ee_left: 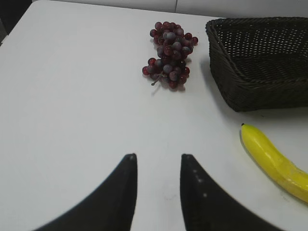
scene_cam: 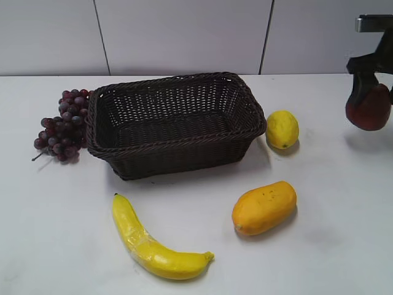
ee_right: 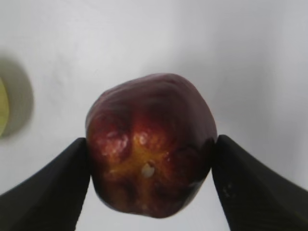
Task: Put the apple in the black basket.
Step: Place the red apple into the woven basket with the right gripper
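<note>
A plain white tabletop [scene_cam: 55, 239] runs back to a pale panelled wall [scene_cam: 184, 34] with dark seams. At the far right, the right hand [ee_right: 150, 159] clamps the apple [ee_right: 150, 144] above the tabletop, well apart from the black basket [scene_cam: 175, 123] at centre. The left hand [ee_left: 158, 185] hangs slightly parted, holding nothing, near the grapes [ee_left: 169, 60].

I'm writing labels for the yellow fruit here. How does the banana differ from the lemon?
The banana is long and curved; the lemon is short and rounded. The banana lies in front of the black basket, the lemon at its right end. The banana looks the larger. Both are yellow and rest on the table.
</note>
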Tool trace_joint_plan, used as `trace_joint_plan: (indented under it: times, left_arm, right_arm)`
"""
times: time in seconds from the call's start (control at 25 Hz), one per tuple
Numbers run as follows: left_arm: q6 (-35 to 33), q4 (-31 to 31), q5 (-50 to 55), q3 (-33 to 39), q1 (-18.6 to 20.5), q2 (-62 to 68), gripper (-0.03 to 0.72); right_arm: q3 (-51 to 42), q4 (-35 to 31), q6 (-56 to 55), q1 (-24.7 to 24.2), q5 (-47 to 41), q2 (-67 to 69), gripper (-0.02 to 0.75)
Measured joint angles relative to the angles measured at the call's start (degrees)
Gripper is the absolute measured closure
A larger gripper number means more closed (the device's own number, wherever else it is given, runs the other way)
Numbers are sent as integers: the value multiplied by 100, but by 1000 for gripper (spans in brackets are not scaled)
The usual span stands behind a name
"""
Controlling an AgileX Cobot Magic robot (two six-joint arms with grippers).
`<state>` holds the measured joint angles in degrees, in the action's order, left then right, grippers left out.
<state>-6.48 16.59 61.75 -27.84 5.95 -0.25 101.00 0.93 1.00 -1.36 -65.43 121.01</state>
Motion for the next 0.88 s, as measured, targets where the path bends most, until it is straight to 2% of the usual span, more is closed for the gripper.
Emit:
trace_joint_plan:
  times: [0.28, 0.52, 0.88]
  left_arm:
    - [0, 0, 0, 0, 0, 0, 454]
    - [0, 0, 0, 0, 0, 0, 454]
    - [0, 0, 0, 0, 0, 0, 454]
  right_arm:
    - [1032, 1, 40, 389, -398, 0, 174]
    - [1636, -4, 45, 1135, -411, 0, 174]
    - [1814, -241, 45, 2387, 42, 0, 175]
